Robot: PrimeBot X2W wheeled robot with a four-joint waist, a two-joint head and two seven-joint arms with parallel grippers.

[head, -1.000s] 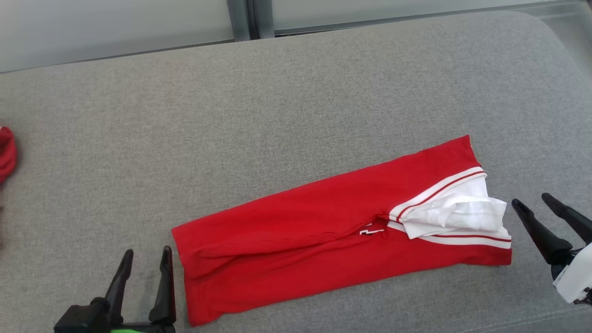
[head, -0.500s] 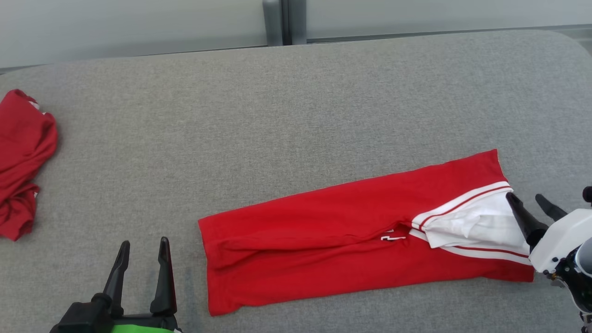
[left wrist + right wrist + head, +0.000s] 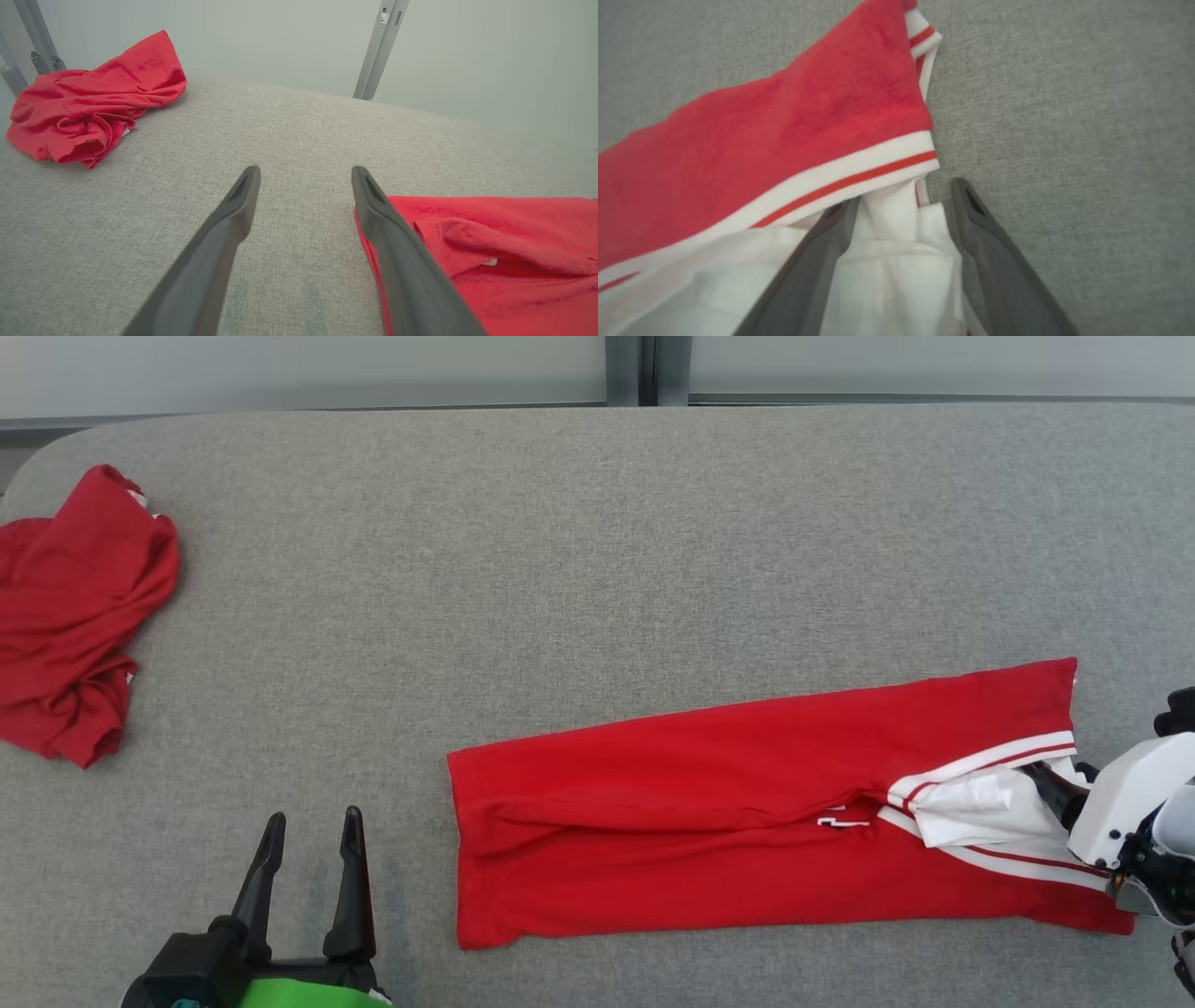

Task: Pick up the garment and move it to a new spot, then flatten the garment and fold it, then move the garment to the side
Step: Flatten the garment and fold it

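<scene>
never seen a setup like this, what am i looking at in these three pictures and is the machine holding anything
This is a wheeled robot with two arms, each ending in a two-fingered gripper. The wide picture comes from a camera on its head, looking down at a grey padded surface. The other two come from cameras on its wrists, looking along each gripper's dark fingers. On the surface lies a long folded red garment with a white striped collar at the robot's right end, and a crumpled red garment far to its left. The left gripper is open beside the folded garment's other end, holding nothing. The right gripper is at the collar, open, with white cloth between its fingers; nothing looks pinched yet.
</scene>
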